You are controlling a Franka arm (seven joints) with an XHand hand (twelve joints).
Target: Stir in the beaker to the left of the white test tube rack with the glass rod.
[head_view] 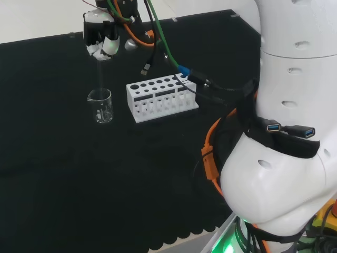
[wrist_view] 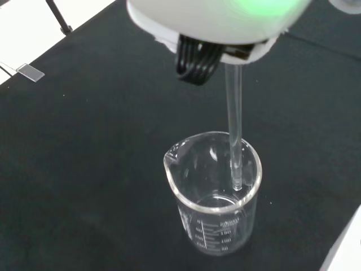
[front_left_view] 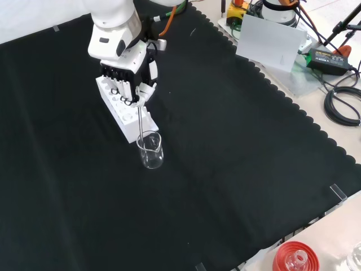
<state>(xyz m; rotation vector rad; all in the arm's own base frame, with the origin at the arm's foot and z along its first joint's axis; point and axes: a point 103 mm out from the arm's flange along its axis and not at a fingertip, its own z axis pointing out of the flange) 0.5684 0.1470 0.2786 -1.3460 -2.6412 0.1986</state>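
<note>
A clear glass beaker [head_view: 100, 106] [front_left_view: 151, 151] [wrist_view: 215, 193] stands upright on the black cloth, just left of the white test tube rack [head_view: 160, 97] [front_left_view: 123, 110] in the head view. My hand [head_view: 101, 36] [front_left_view: 128, 73] hangs above the beaker, fingers curled round the top of a thin glass rod [head_view: 99, 76] [front_left_view: 140, 122] [wrist_view: 233, 130]. The rod points straight down, and its lower end dips inside the beaker near the wall, above the bottom. I cannot tell whether the beaker holds any liquid.
The arm's white links [head_view: 287, 126] stand at the right of the head view, with orange and black cables. In the front view, a red ribbed ring [front_left_view: 295, 258] with glassware sits at the near right corner; a grey plate [front_left_view: 271, 42] and cables lie beyond the cloth's scalloped edge.
</note>
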